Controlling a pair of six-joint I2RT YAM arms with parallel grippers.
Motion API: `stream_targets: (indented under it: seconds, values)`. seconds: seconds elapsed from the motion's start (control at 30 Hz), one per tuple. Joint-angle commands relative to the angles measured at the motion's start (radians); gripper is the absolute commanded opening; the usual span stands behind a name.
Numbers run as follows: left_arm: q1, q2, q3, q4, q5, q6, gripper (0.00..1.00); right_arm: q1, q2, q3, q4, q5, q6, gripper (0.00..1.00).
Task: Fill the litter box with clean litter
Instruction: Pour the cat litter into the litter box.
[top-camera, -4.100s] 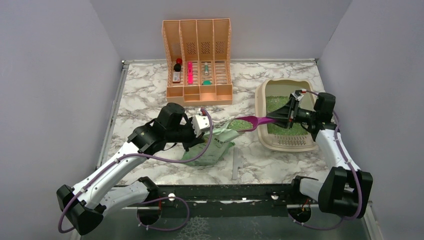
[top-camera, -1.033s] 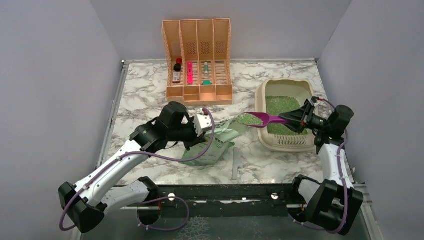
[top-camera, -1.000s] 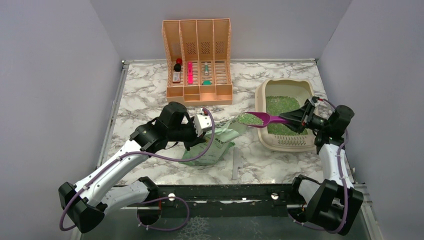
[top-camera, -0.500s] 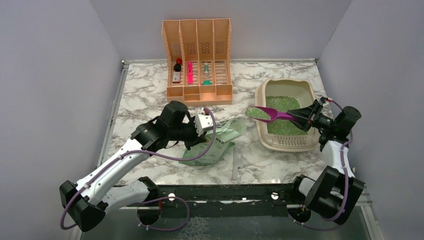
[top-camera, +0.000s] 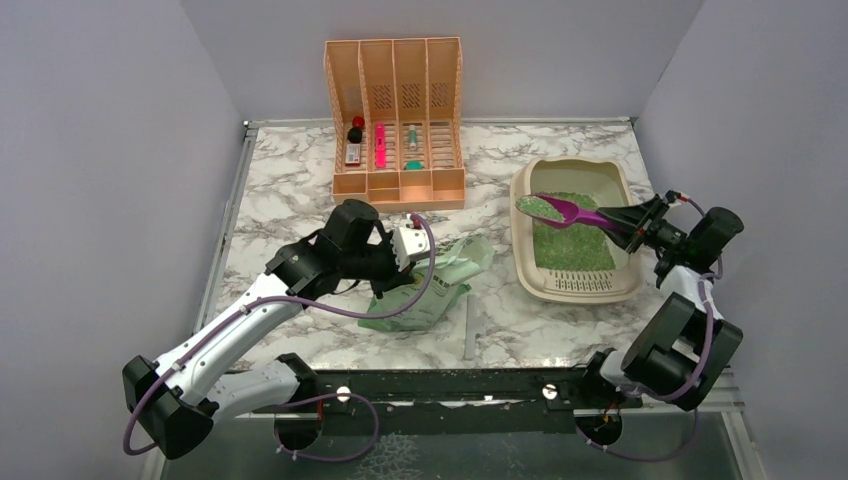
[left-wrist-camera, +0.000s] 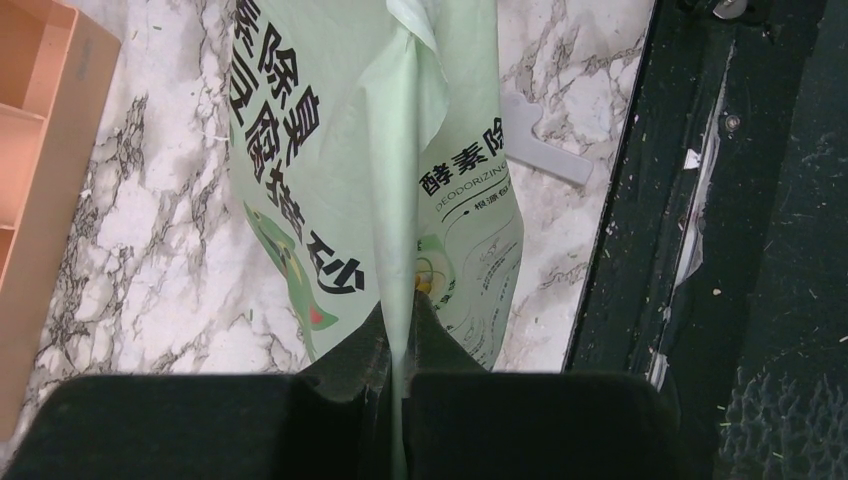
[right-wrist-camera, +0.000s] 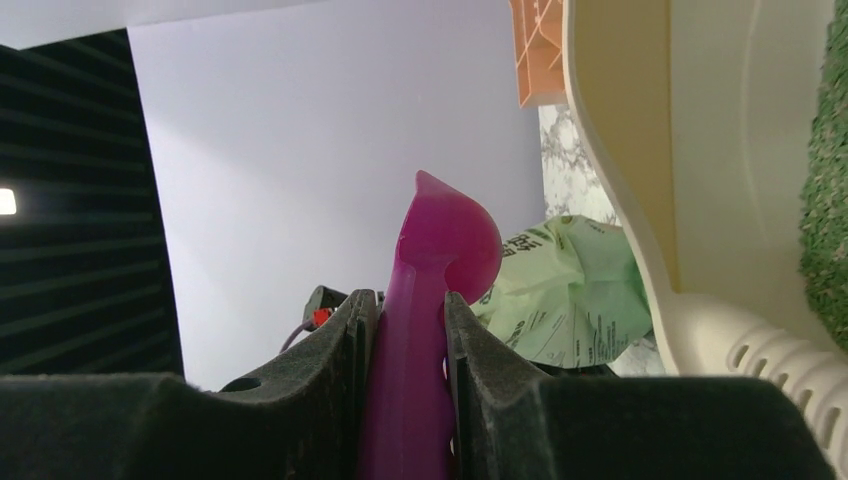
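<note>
Soft, even light falls from overhead, and the marble table (top-camera: 290, 180) is bright without glare. The arms throw only faint, fuzzy shadows beneath them, and the black strip (top-camera: 450, 385) at the near edge is dim. The overhead view is sharp throughout. From the left wrist, the print on the green bag (left-wrist-camera: 330, 200) reads crisp, while the left gripper (left-wrist-camera: 400, 325) at the bottom is murky and soft. From the right wrist, the purple scoop (right-wrist-camera: 440, 250) near the lens is slightly blurred. The wall (right-wrist-camera: 330, 100) behind it glows pale, and a small lamp spot (right-wrist-camera: 6, 200) shines against darkness at the left edge.
</note>
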Motion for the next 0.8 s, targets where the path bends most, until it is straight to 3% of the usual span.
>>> stream_targets:
  seconds: [0.0, 0.43, 0.77]
  values:
    - [-0.002, -0.002, 0.058, 0.113, 0.08, 0.028, 0.0, -0.037, 0.055, 0.063, 0.082, -0.002, -0.01, 0.01]
    - [-0.002, -0.005, 0.05, 0.106, 0.065, 0.032, 0.0, -0.133, 0.2, 0.074, 0.451, 0.059, 0.214, 0.01]
    - [-0.002, -0.02, 0.039, 0.1, 0.058, 0.033, 0.0, -0.143, 0.198, 0.029, 0.313, 0.234, 0.075, 0.01]
